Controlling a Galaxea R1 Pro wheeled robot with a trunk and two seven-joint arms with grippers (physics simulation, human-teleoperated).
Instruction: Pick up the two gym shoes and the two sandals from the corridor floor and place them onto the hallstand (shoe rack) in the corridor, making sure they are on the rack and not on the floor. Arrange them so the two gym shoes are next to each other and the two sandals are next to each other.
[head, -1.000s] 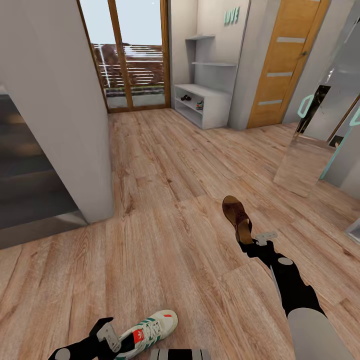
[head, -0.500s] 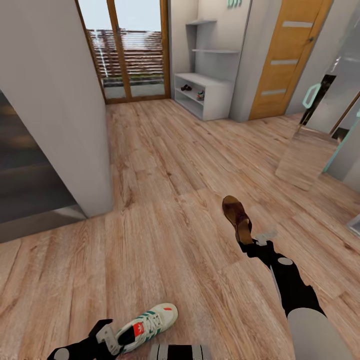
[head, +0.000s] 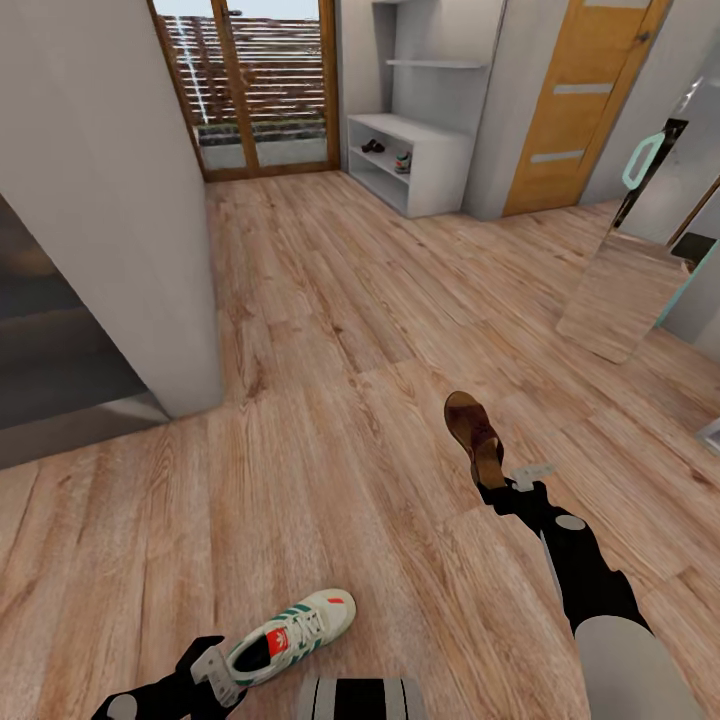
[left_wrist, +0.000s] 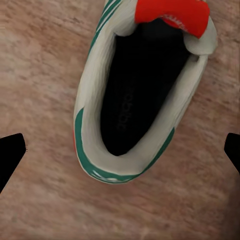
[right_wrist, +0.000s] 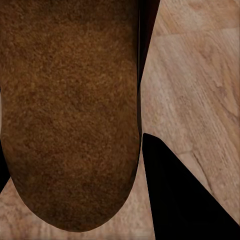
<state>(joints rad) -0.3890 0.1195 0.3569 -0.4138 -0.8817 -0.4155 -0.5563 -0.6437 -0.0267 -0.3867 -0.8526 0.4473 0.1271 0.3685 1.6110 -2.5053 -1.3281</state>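
Note:
One white gym shoe (head: 292, 636) with green stripes lies on the corridor floor (head: 330, 300). My left gripper (head: 222, 672) is at its heel and stands open, its fingertips (left_wrist: 11, 152) wide apart on either side of the shoe's opening (left_wrist: 137, 90). A brown sandal (head: 473, 428) sticks up from my right gripper (head: 497, 482), which is shut on its heel end; its sole (right_wrist: 70, 110) shows close up. On a tier of the far hallstand (head: 435, 175) sit another sandal (head: 372, 147) and another gym shoe (head: 402, 161).
A grey wall corner (head: 150, 250) juts in at the left. Glass doors (head: 250, 90) stand beside the hallstand, and a wooden door (head: 575, 110) is to its right. A leaning mirror (head: 630, 270) stands at the right.
The whole view has shifted, with floor, hallstand and the floor shoe sliding up the picture as the camera moved. Both arms hold their places in view. The sandal stays gripped.

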